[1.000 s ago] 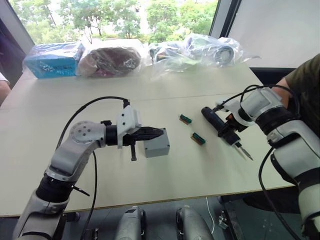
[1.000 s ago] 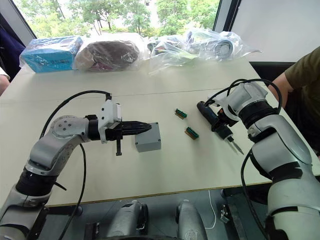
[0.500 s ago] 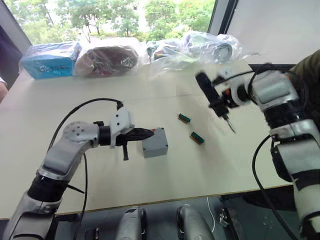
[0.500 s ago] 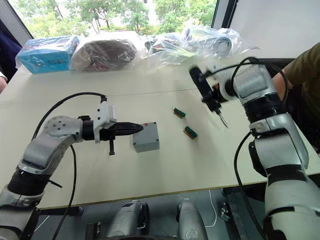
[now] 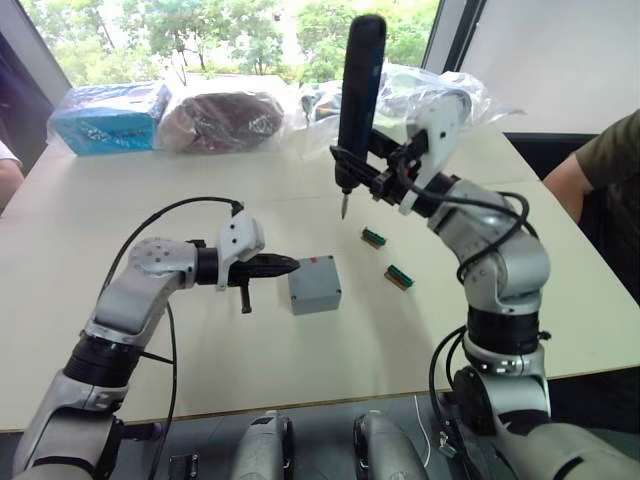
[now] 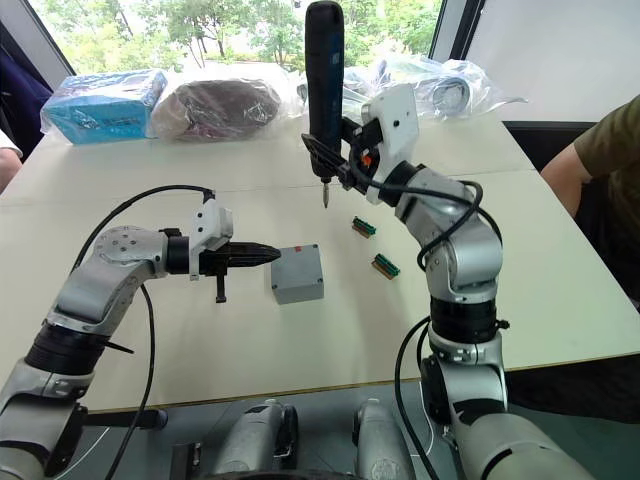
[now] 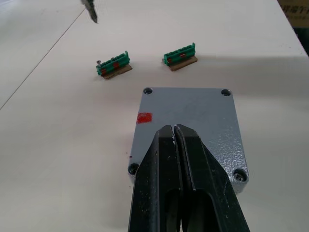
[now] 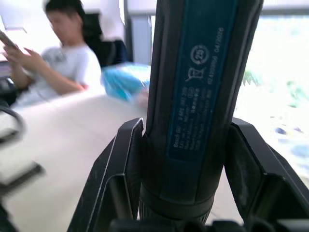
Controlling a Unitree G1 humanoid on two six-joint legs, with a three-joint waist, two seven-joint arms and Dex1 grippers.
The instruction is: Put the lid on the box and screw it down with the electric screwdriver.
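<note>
Lid (image 7: pixel 190 116) seated on box (image 5: pixel 314 285), frame centre. Left gripper (image 7: pixel 175 133), fingers pressed together, points at lid, likely steadying. Right gripper (image 6: pixel 345 160) clamps electric screwdriver (image 6: pixel 323 70) upright, bit down, upper centre, ready for screws.

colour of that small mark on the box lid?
Red, near one corner of the grey lid; clearest in the left wrist view.

A pale table (image 5: pixel 300 380) fills the room's middle, a seam crossing it. At 12 o'clock, a window (image 5: pixel 200 30) shows sunlit green trees; at 1 o'clock stands a dark frame (image 5: pixel 462 35) beside a white wall (image 5: pixel 560 60).
</note>
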